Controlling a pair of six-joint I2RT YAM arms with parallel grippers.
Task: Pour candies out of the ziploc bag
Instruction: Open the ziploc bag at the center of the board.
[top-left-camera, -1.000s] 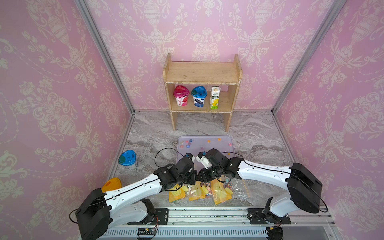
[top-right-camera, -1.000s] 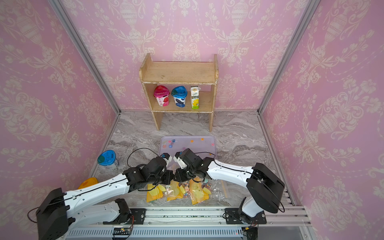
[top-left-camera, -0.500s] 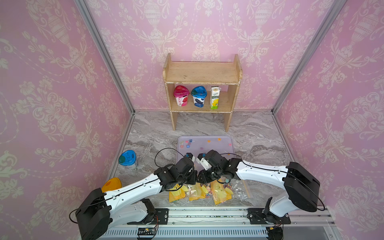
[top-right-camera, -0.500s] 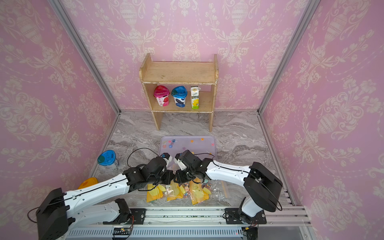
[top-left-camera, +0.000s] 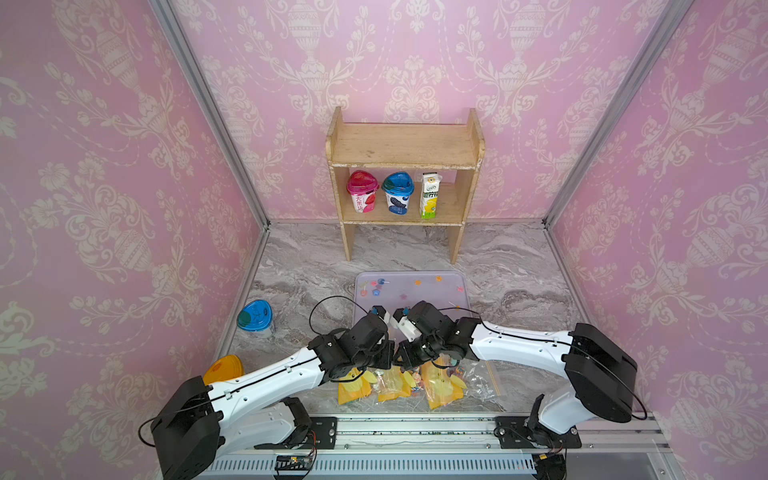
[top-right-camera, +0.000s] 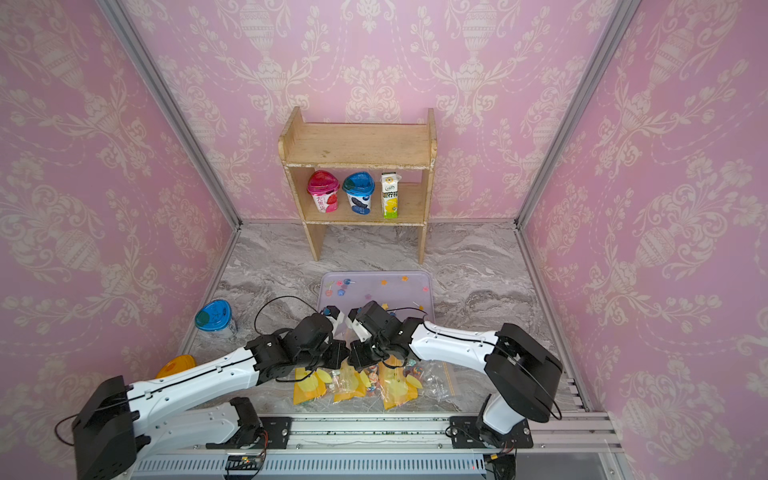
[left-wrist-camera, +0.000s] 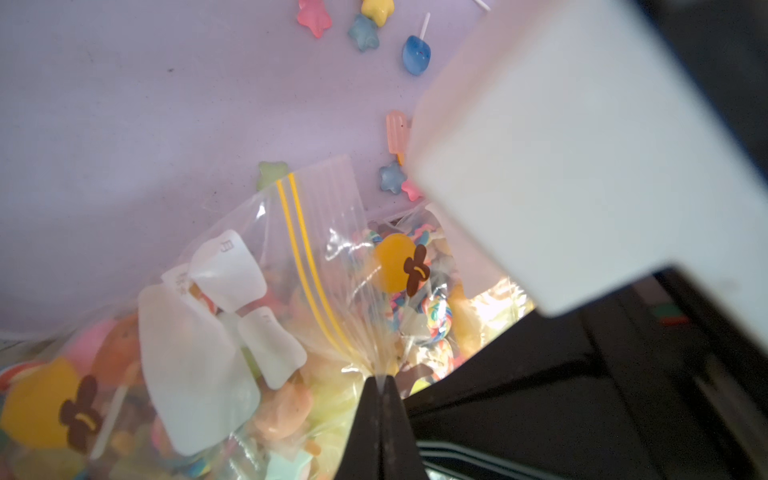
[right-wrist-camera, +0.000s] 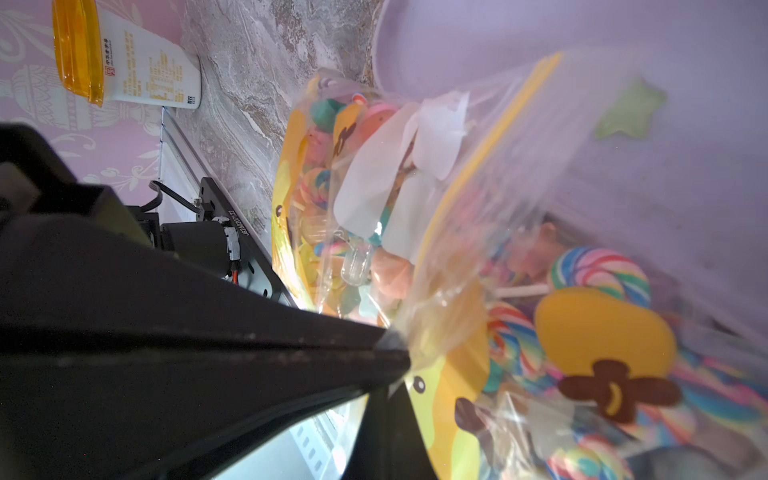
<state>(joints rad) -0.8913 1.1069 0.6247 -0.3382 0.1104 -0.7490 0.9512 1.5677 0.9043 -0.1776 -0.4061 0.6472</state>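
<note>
Marble tabletop (top-left-camera: 507, 257): tray (top-left-camera: 432, 293), ziploc bag (top-left-camera: 478, 384), shelf (top-left-camera: 405, 145)

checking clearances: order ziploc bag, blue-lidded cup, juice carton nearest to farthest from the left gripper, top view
1. ziploc bag, pinched in the left gripper
2. blue-lidded cup, by the left wall
3. juice carton, on the back shelf

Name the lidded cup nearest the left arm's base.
The orange-lidded cup; the blue-lidded cup off the wooden shelf stands farther back, the rest on it.
</note>
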